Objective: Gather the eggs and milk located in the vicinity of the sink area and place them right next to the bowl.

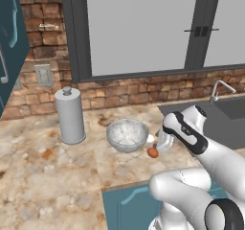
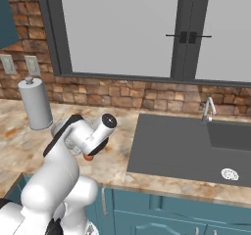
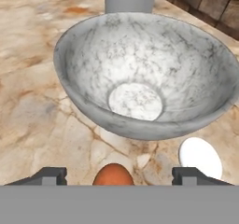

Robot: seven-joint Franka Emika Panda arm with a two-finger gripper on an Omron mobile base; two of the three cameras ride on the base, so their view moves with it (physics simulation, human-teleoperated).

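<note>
So you have both eggs down beside the round silvery-grey bowl with the whitish speckled inside (image 3: 140, 73): the small orange-brown egg (image 3: 113, 175) lies on the marbled beige stone worktop (image 1: 48, 176) just in front of it, and the small white egg (image 3: 200, 157) sits close by at the bowl's foot. Your gripper (image 3: 119, 176) stands open, its fingertips either side of the brown egg and apart from it, so that egg looks released. I judge the eggs done and the milk left to fetch. The dark grey recessed sink (image 2: 181, 146) with its thin silver tap (image 2: 208, 109) holds no carton that you can make out. From the right base camera your arm covers much of the eggs.
</note>
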